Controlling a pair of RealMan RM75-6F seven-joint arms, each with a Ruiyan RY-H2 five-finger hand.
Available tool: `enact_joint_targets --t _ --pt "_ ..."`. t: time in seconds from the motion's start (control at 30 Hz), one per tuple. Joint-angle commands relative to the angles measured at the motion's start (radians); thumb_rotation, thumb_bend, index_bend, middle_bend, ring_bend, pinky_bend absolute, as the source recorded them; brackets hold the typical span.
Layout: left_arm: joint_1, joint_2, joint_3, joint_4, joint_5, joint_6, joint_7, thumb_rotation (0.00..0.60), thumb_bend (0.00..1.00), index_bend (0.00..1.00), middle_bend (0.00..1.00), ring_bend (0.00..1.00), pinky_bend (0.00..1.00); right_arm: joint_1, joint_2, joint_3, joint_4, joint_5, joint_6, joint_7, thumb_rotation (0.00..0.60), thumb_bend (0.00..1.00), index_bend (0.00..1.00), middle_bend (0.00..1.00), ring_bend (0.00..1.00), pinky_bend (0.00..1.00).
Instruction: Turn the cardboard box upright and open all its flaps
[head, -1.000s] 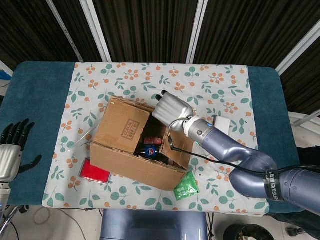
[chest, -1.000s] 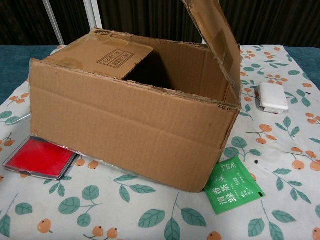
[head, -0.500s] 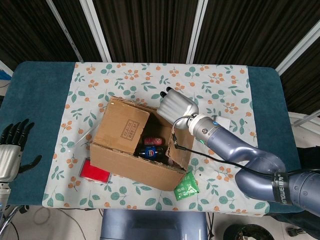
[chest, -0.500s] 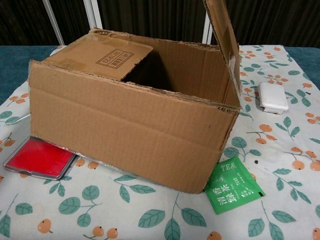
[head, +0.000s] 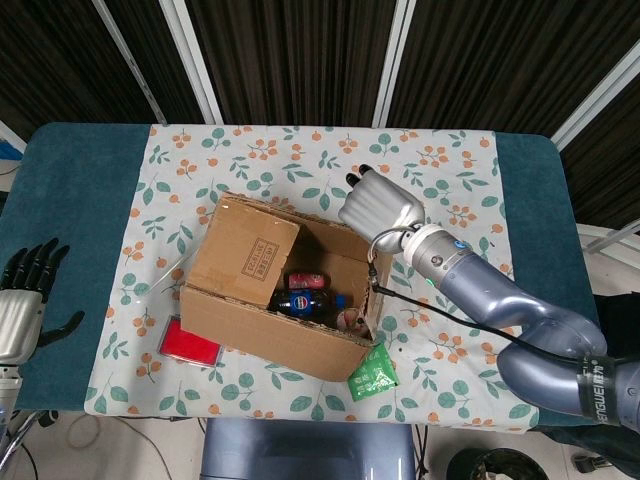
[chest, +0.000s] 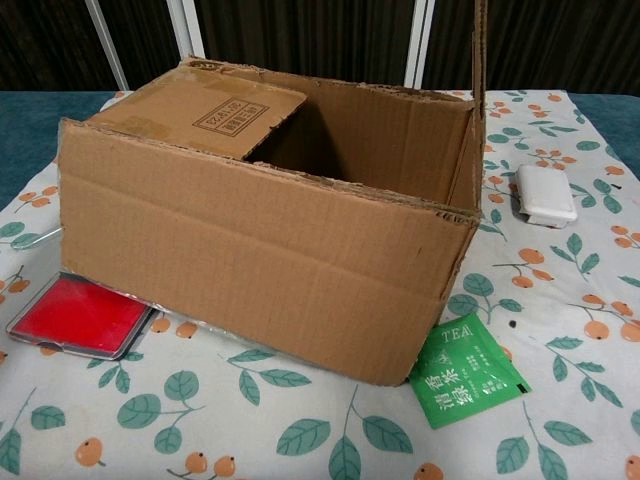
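Dark fingers spread apart mark the left hand (head: 28, 290), which rests at the far left edge of the teal table (head: 80, 190) and holds nothing. Just right of it the floral cloth (head: 420, 160) begins. A red flat case (chest: 78, 315) lies on the cloth, partly tucked under the near-left corner of the cardboard box (chest: 260, 250). The box stands upright in the middle of the cloth with its opening facing up. Its left flap (head: 245, 250) is folded inward over the opening — a printed stamp shows on it — while the right flap (chest: 478, 60) stands almost vertical. Inside, the head view shows a few bottles or cans (head: 305, 295), too small to name. A green tea packet (chest: 465, 385) lies against the near-right corner of the box. The right hand (head: 378, 205) sits at the far-right corner of the box, its back turned to the camera; I cannot tell whether its fingers grip the flap. A small white case (chest: 545, 193) lies on the cloth right of the box.
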Motion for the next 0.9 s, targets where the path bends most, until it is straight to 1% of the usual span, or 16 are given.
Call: enact_joint_targets --t 0.03,0.37,0.63,0.9 --pt "0.001 -0.001 0.000 0.002 0.001 0.001 0.001 0.600 0.21 0.00 0.00 0.00 0.00 -0.009 0.023 -0.010 -0.011 -0.004 -0.004 -0.004 0.600 1.00 0.64 0.43 0.20 0.25" --pt "0.002 -0.002 0.002 0.000 0.005 0.001 0.001 0.600 0.21 0.00 0.00 0.00 0.00 -0.051 0.077 -0.029 -0.033 -0.021 -0.010 0.001 0.600 1.00 0.64 0.43 0.20 0.25" --pt "0.003 -0.003 0.002 0.001 0.005 0.000 0.003 0.600 0.21 0.00 0.00 0.00 0.00 -0.114 0.107 -0.048 -0.072 -0.047 0.016 0.002 0.600 1.00 0.64 0.43 0.20 0.25" --pt "0.002 -0.005 0.003 0.004 0.004 -0.003 0.007 0.600 0.21 0.00 0.00 0.00 0.00 -0.185 0.118 -0.066 -0.084 -0.057 0.031 0.018 0.600 1.00 0.62 0.42 0.20 0.25"
